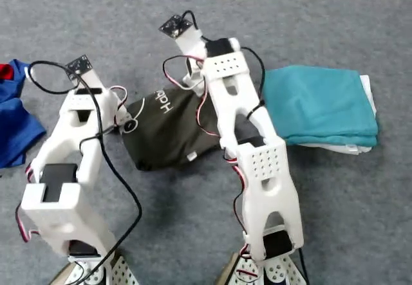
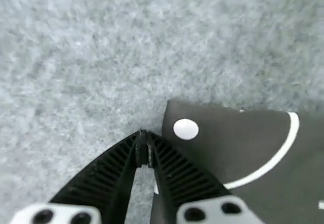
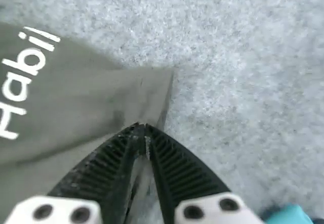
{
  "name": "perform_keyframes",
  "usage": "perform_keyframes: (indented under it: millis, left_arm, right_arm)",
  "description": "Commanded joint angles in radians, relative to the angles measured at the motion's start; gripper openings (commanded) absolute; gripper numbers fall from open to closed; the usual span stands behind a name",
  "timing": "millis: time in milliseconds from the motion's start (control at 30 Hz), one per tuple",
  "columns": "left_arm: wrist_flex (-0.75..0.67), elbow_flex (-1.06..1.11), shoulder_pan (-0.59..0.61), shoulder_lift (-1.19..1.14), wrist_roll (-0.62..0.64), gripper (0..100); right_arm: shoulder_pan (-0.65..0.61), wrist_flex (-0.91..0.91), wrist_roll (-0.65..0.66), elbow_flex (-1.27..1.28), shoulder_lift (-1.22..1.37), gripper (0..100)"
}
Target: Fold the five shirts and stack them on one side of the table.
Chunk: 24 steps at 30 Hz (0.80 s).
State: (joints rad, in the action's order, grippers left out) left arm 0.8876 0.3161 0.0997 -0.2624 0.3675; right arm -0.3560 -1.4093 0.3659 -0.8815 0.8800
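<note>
A dark shirt (image 1: 164, 137) with white lettering lay crumpled near the middle of the grey table (image 1: 187, 217), and both arms were bent down over it. The left hand (image 2: 143, 145) sat low at the shirt's left edge with its fingers pressed together. Their tips rested right beside the cloth, close to a small white dot on it, and I could not tell whether any fabric was caught between them. The right hand (image 3: 143, 133) was at the shirt's far edge, its fingers closed narrowly on a corner of the cloth, which rose in a ridge towards the tips. Off to the right, apart from the dark shirt, a folded teal shirt (image 1: 318, 105) lay on top of a folded white shirt (image 1: 368, 89) that showed along its edges. At the left edge of the table a blue shirt (image 1: 16, 127) with a bit of red lay unfolded in a heap.
</note>
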Motion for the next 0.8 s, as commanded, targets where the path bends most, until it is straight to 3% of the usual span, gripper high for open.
perform_keyframes:
  millis: [0, 167, 267, 500, 767]
  left_arm:
    - [0.074, -0.114, 0.014, -0.048, 0.008, 2]
    - [0.098, -0.123, 0.012, -0.044, 0.003, 2]
    - [0.086, -0.089, 0.005, -0.001, 0.003, 2]
    - [-0.068, 0.089, 0.005, 0.148, 0.002, 2]
    - [-0.176, 0.160, 0.005, 0.189, 0.003, 2]
  right_arm:
    - [0.010, -0.129, -0.003, -0.183, -0.007, 0.5]
    - [0.007, -0.373, -0.003, -0.377, -0.004, 0.5]
    - [0.013, -0.381, -0.005, -0.318, -0.033, 0.5]
    - [-0.038, -0.359, 0.023, 0.134, -0.280, 0.5]
    - [-0.019, -0.118, 0.026, 0.611, -0.401, 0.5]
